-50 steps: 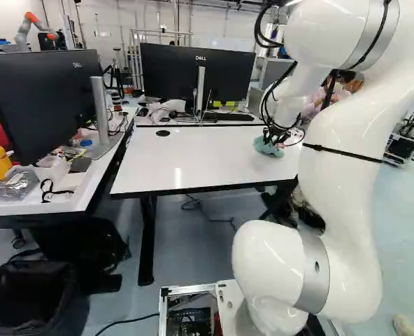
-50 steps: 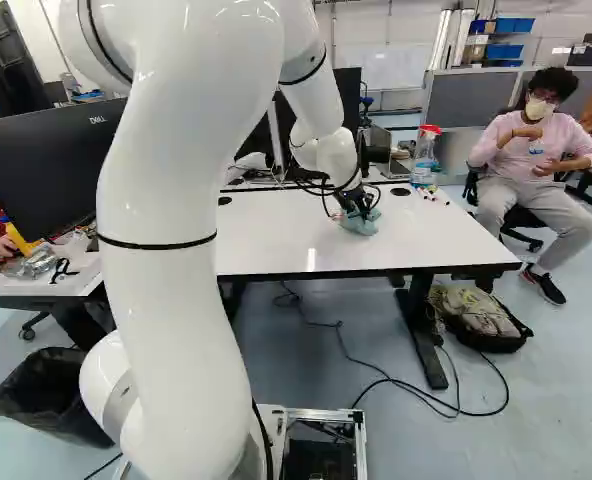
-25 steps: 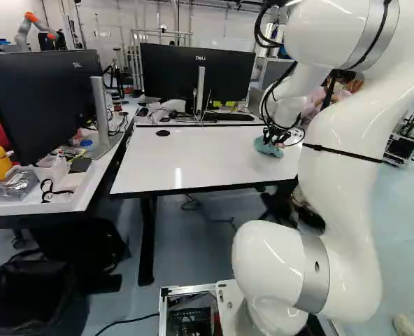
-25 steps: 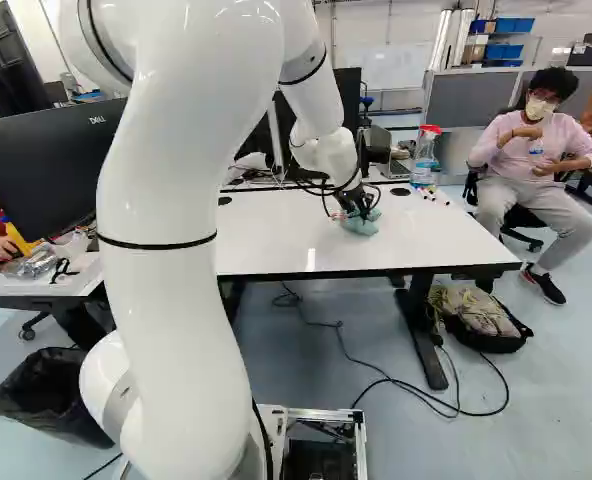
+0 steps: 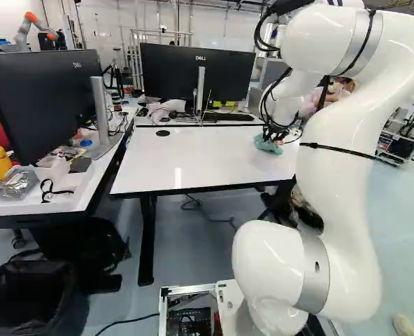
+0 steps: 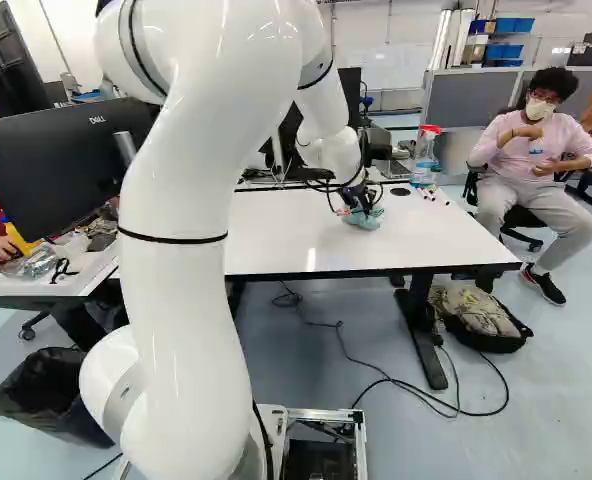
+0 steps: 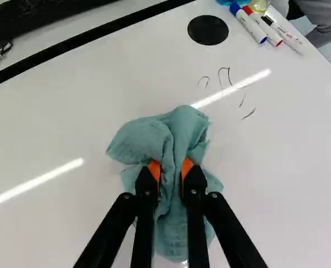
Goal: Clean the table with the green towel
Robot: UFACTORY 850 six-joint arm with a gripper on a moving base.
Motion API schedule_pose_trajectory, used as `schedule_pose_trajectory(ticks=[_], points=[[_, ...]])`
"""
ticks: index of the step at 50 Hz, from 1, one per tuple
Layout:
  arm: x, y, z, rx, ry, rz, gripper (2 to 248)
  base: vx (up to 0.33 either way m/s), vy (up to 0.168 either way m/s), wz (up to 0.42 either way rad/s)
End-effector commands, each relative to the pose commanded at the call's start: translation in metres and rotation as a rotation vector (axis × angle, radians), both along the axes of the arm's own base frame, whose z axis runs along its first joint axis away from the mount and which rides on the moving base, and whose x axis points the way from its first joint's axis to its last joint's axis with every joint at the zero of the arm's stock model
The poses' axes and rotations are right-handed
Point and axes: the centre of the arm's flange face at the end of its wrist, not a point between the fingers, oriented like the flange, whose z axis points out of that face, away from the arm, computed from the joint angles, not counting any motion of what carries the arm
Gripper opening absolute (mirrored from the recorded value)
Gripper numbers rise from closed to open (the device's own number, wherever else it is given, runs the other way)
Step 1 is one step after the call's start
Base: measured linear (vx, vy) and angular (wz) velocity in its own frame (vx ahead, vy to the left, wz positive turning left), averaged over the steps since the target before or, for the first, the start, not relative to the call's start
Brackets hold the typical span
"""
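In the right base view my gripper (image 6: 357, 199) is low over the white table (image 6: 276, 240), at the green towel (image 6: 364, 219). The wrist view shows the gripper (image 7: 170, 168) shut on the towel (image 7: 181, 125), its orange pads pinching a fold from both sides. The crumpled cloth spreads ahead of and beneath the fingers, on the tabletop. Thin dark pen strokes (image 7: 225, 76) mark the white surface ahead of the towel, off to the side of the markers.
Several markers (image 7: 273, 30) and a spray bottle (image 6: 424, 156) stand or lie near the table's far corner, by a black round cap (image 7: 208, 29). Monitors (image 5: 196, 73) rise behind the table and at the left. Another robot (image 5: 33, 28) is far back.
My arm's upper links have shifted rightward in the right base view and slightly leftward in the left one. The gripper and held towel have moved slightly away from the base, which has stayed put.
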Motion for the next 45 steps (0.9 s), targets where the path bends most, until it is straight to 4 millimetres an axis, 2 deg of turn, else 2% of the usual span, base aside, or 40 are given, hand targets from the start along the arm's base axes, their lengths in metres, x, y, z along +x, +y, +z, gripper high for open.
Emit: schedule_pose_trajectory(ticks=[9, 22, 34, 45], points=[[0.012, 0.007, -0.001, -0.002, -0.006, 0.018, 59, 0.0, 0.0, 0.0], [0.011, 0.029, 0.0, 0.0, 0.001, 0.049, 59, 0.0, 0.0, 0.0], [-0.002, 0.046, 0.001, 0.005, 0.012, 0.067, 59, 0.0, 0.0, 0.0], [-0.021, 0.049, 0.003, 0.01, 0.024, 0.061, 59, 0.0, 0.0, 0.0]])
